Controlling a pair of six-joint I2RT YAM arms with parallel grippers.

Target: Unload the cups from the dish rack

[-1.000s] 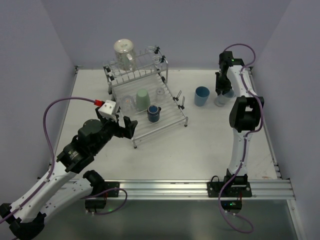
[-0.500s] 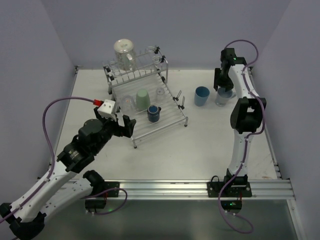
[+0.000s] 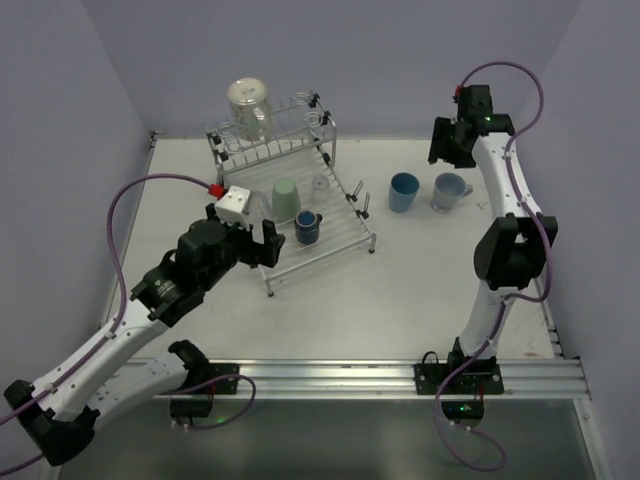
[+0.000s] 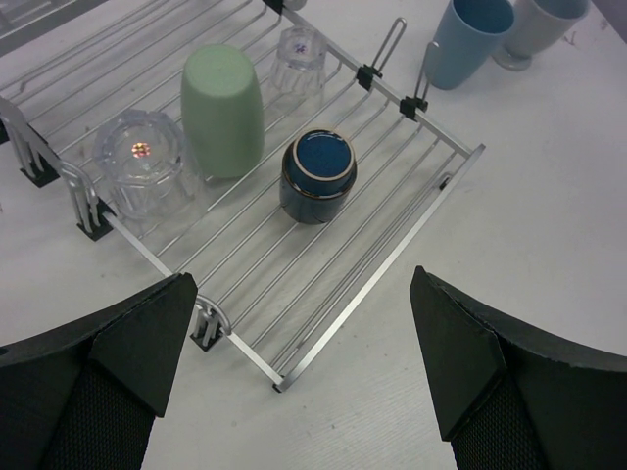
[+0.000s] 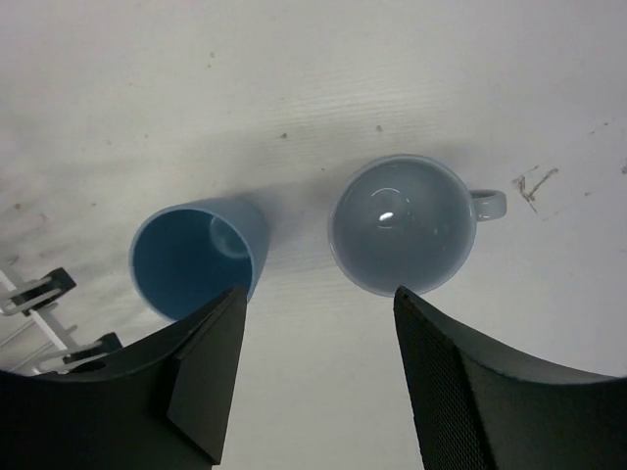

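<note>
The dish rack stands at the table's back left. On its sloping bed lie a pale green tumbler, a dark blue mug and a small clear glass. The left wrist view shows the rack with the green tumbler, the dark blue mug, a clear glass and the small glass. My left gripper is open and empty above the rack's near corner. A light blue tumbler and a pale grey mug stand upright on the table. My right gripper is open and empty above them.
A large glass jar sits on the rack's raised back rail. Purple walls close in the table at the back and on both sides. Bare white table lies to the right of the rack and in front of it.
My right gripper has let go of the grey mug, leaving it next to the blue tumbler, and has risen toward the back wall. My left gripper has shifted only slightly over the rack's near corner.
</note>
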